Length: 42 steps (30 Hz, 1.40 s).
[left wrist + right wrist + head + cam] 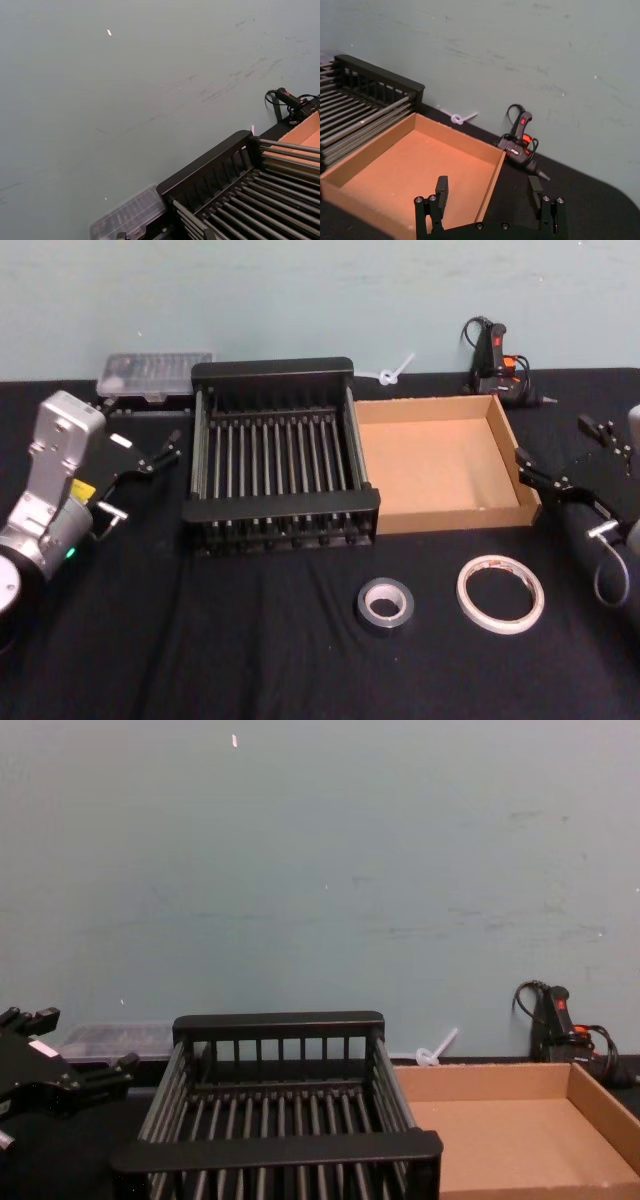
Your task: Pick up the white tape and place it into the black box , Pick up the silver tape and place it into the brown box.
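The right gripper is held above the table just right of the brown box, its fingers spread apart with nothing between them; in the right wrist view the two fingertips are seen wide apart over the box's near right corner. The left gripper is held left of the black box, released too, with its fingers parted and nothing gripped.

The brown box is seen in the middle of the black-covered table, touching the right side of the black box. Nothing lies in either box.

The white tape lies flat on the cloth near the front edge, in front of the brown box's right half. The silver tape lies flat to its left, apart from it, in front of the seam between the two boxes.

Farther out, a black and red glue gun is found at the far edge behind the brown box, against the wall. A clear plastic case is seen behind the far left corner of the black box.
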Tool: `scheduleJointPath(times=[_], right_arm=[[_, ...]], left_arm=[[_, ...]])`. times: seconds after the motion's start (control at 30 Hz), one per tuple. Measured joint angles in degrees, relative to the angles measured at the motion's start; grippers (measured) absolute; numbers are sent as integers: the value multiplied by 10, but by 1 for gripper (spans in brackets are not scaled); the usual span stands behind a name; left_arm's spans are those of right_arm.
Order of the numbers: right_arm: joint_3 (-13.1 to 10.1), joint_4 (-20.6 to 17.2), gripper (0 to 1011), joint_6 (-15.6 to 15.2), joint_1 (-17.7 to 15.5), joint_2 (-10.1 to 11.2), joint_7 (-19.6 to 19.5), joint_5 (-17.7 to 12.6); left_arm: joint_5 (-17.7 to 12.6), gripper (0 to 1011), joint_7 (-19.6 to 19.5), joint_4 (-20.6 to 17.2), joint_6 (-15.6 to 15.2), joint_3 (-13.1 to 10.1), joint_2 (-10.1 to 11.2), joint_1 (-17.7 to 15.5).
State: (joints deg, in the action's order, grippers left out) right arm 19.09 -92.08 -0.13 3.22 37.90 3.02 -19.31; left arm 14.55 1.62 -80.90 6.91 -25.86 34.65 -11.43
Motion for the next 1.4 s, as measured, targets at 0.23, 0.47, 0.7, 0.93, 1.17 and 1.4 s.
scheduleJointPath(times=[0.23,0.47,0.7,0.93,1.17,1.4], right_arm=[[-34,-71,1000,-56,-60,27,12,-32],[-48,-113,1000,-98,-102,47,26,-40],[-52,-125,1000,-137,-123,52,43,-48],[-48,-116,1000,-160,-128,45,57,-46],[-44,-100,1000,-166,-125,31,63,-33],[-43,-81,1000,-172,-119,14,69,-23]], left_arm=[[0,1001,0,0,0,0,0,0],[0,1001,0,0,0,0,0,0],[0,1001,0,0,0,0,0,0],[0,1001,0,0,0,0,0,0],[0,1001,0,0,0,0,0,0],[0,1001,0,0,0,0,0,0]])
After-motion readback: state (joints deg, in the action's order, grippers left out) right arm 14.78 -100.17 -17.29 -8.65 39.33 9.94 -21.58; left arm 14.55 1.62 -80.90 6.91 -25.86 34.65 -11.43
